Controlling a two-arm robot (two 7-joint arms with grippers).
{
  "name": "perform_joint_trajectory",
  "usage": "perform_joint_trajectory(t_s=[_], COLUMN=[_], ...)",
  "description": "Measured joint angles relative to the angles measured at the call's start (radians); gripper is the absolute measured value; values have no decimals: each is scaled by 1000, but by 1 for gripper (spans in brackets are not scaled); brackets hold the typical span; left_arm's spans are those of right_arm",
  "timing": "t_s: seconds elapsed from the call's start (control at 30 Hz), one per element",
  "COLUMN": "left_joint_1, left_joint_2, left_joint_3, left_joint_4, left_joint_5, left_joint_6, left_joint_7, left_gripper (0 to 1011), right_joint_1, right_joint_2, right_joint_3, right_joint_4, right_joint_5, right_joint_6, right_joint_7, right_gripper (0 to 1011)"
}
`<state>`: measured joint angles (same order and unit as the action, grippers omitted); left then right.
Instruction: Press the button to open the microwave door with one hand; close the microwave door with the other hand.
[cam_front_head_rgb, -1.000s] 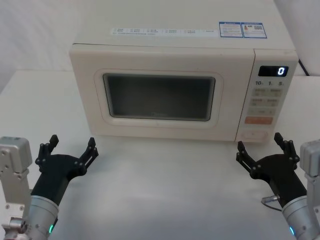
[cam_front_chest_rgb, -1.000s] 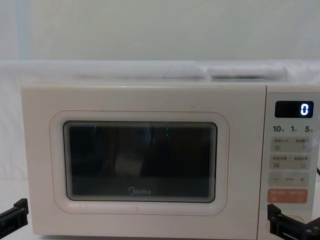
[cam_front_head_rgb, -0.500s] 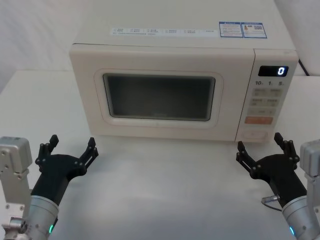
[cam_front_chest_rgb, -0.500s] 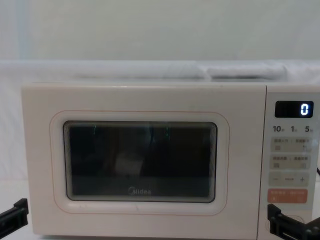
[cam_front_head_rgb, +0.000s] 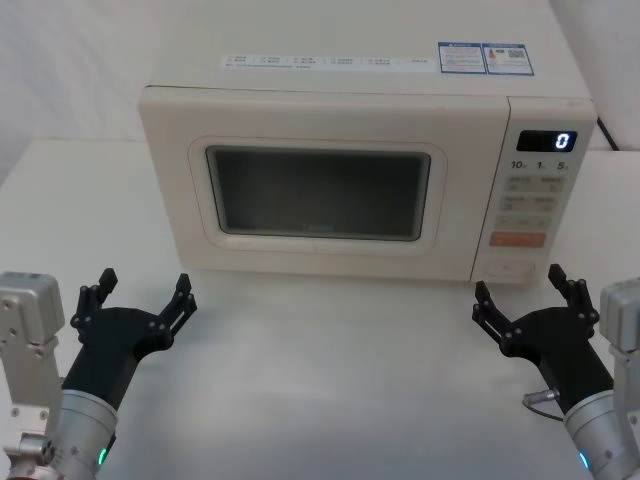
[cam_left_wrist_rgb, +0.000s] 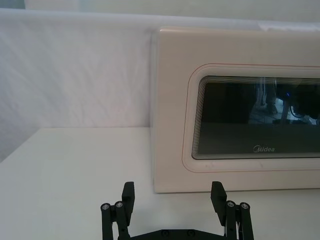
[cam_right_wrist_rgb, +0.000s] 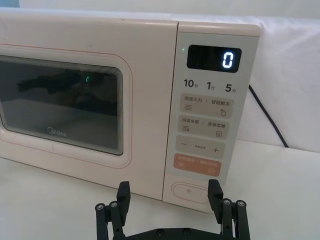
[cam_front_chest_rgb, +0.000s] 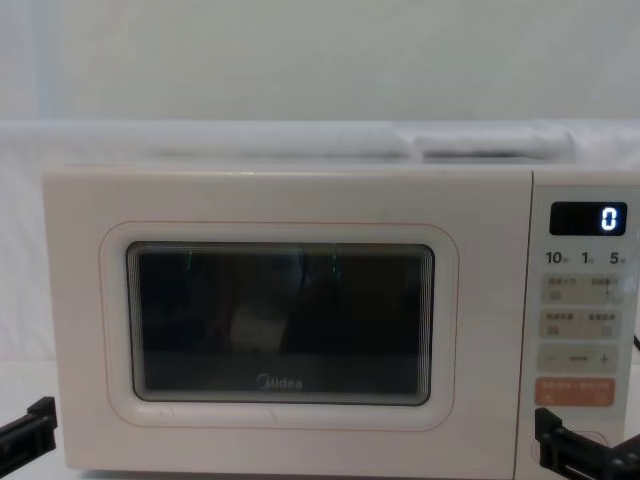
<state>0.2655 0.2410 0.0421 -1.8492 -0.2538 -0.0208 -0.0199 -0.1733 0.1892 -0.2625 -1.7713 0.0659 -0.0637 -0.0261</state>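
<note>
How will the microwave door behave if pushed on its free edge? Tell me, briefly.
The microwave door sits flush and shut, so it likely stays latched until the button is pressed. It looks like a broad rigid panel with a glass window, so it should swing stiffly, not flex. Both open tools, the right tool and the left tool, wait in front.

The door (cam_right_wrist_rgb: 75, 95) is showing a grey "Midea" logo (cam_right_wrist_rgb: 58, 131) low on its window (cam_right_wrist_rgb: 60, 107). On the panel (cam_right_wrist_rgb: 207, 110) right of the door, the display (cam_right_wrist_rgb: 214, 59) is showing a lit "0". Just below the display, a row of keys is reading "10", "1" and "5" (cam_right_wrist_rgb: 208, 87), followed by a small "秒", "分" and "分". Lower on the panel, one key (cam_right_wrist_rgb: 199, 148) is carrying "−" and "+". Printed stickers (cam_front_head_rgb: 485, 59) are lying on the microwave top, their text unreadable.
</note>
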Motion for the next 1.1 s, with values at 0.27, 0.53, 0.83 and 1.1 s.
perform_joint_trajectory(t_s=[0.27, 0.53, 0.83, 1.1], left_joint_1=[0, 0, 0, 0], left_joint_2=[0, 0, 0, 0], left_joint_3=[0, 0, 0, 0], left_joint_4=[0, 0, 0, 0], left_joint_5=[0, 0, 0, 0], left_joint_6=[0, 0, 0, 0], left_joint_7=[0, 0, 0, 0], left_gripper=[1001, 1001, 1001, 1001], right_joint_1=[0, 0, 0, 0], right_joint_2=[0, 0, 0, 0], right_joint_3=[0, 0, 0, 0], right_joint_4=[0, 0, 0, 0], right_joint_5=[0, 0, 0, 0], right_joint_6=[0, 0, 0, 0], right_joint_7=[0, 0, 0, 0], right_gripper=[1002, 1002, 1002, 906])
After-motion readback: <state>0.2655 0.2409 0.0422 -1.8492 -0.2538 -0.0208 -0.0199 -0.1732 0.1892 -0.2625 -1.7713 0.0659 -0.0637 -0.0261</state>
